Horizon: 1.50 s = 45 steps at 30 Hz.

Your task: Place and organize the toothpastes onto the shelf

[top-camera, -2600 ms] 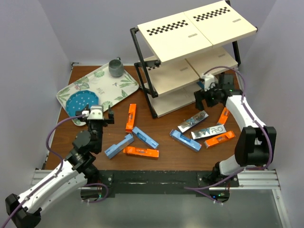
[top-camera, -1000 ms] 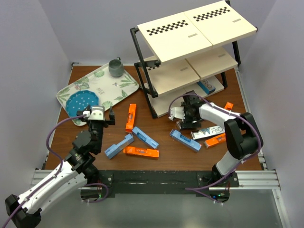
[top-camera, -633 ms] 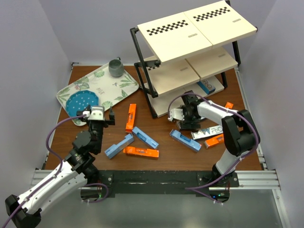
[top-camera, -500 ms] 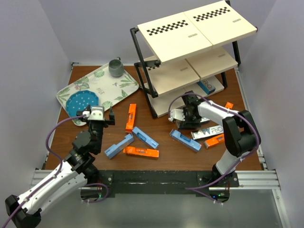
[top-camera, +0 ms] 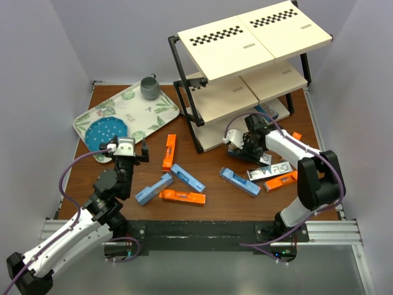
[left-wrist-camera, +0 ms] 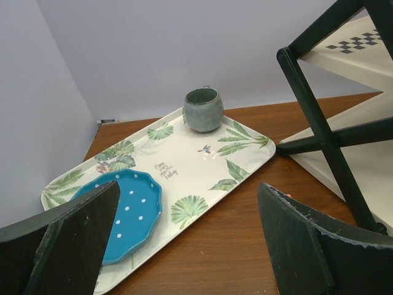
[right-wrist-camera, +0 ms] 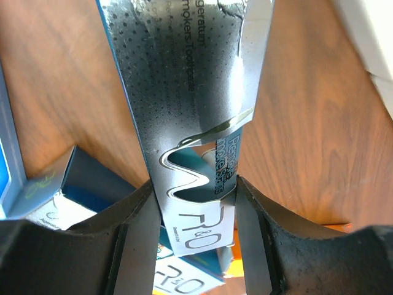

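My right gripper [top-camera: 248,149] [right-wrist-camera: 195,206] is shut on a silver toothpaste carton [right-wrist-camera: 184,92] with dark lettering, both fingers pressed against its sides, just in front of the shelf [top-camera: 245,37]. Loose toothpastes lie on the brown table: orange ones [top-camera: 169,152] [top-camera: 182,196] [top-camera: 282,179], blue ones [top-camera: 188,177] [top-camera: 153,188] [top-camera: 239,181] and a silver one [top-camera: 268,171]. One blue carton [top-camera: 267,111] lies on the shelf's lowest board. My left gripper [top-camera: 127,149] [left-wrist-camera: 190,246] hangs open over bare table near the tray, holding nothing.
A leaf-patterned white tray [top-camera: 132,110] [left-wrist-camera: 202,160] at the back left carries a grey-green cup [top-camera: 149,86] [left-wrist-camera: 202,109] and a blue dotted plate [top-camera: 105,132] [left-wrist-camera: 126,215]. The shelf's black leg [left-wrist-camera: 319,117] stands to the right of my left gripper.
My right gripper has closed on the silver carton and moved it back and right, toward the shelf. The left arm has not moved.
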Each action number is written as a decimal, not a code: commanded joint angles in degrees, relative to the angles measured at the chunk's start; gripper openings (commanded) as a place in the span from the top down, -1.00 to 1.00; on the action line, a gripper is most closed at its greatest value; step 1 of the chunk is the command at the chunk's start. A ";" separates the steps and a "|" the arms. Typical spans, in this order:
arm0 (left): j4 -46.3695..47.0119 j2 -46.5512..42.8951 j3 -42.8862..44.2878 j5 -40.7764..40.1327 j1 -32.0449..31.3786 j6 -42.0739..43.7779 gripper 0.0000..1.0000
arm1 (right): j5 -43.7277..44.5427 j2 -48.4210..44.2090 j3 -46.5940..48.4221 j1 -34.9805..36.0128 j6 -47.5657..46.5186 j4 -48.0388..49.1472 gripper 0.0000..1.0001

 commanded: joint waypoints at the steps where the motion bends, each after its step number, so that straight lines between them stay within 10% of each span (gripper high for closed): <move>1: 0.97 -0.07 0.96 0.87 0.23 -1.22 -0.99 | -5.22 -4.68 1.65 -2.35 11.39 7.11 0.38; 24: 1.06 1.16 0.79 0.43 0.23 -0.96 -0.99 | 2.07 -1.70 -4.50 -4.02 33.56 35.77 0.35; 45: 1.06 2.04 0.70 1.13 0.23 -1.31 -0.99 | 2.08 -4.77 -12.68 -4.55 42.61 42.98 -0.39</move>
